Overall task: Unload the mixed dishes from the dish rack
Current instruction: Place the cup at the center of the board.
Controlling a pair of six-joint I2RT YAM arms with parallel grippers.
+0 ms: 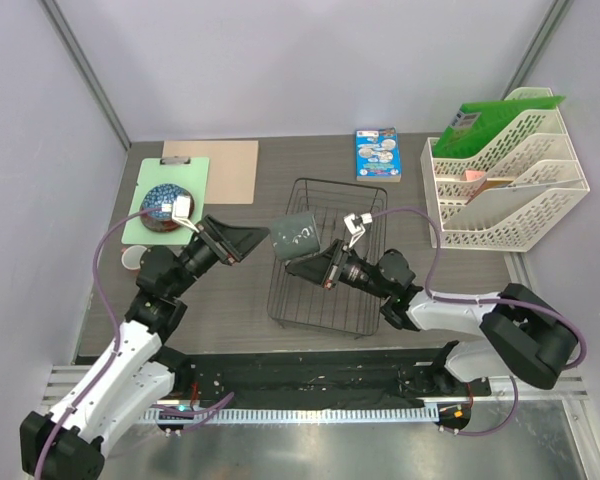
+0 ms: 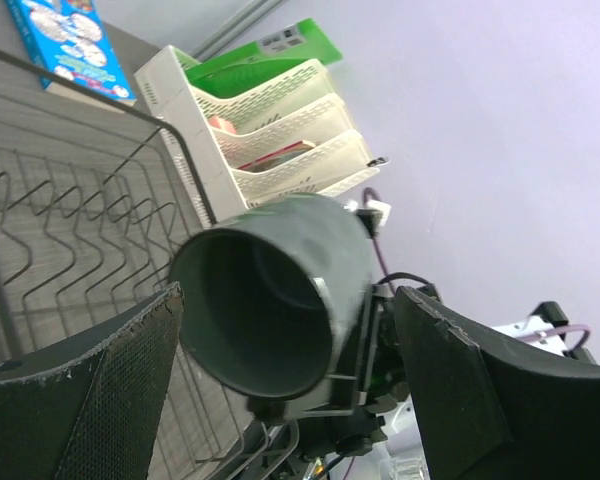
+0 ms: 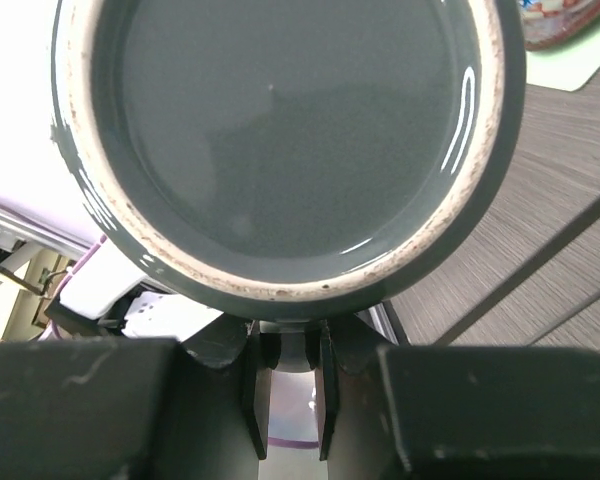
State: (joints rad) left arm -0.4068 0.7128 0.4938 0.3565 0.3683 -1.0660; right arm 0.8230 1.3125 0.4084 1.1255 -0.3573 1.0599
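Grey-green ceramic handled mug (image 1: 296, 237), tipped on its side over the black thin-wire dish rack (image 1: 325, 205), is clamped in the right gripper (image 1: 315, 262), its mouth toward the left gripper (image 1: 255, 240) whose jaws stand wide apart, and farther left a small blue-lined bowl (image 1: 166, 203) sits on a pale green board (image 1: 195, 172)

Mug (image 1: 295, 236) over dish rack's (image 1: 320, 305) left side; bowl (image 1: 164, 204) farther left.

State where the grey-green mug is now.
In the top view, the grey-green mug hangs over the dish rack, left side, held by the right end effector, the open left end effector facing it.
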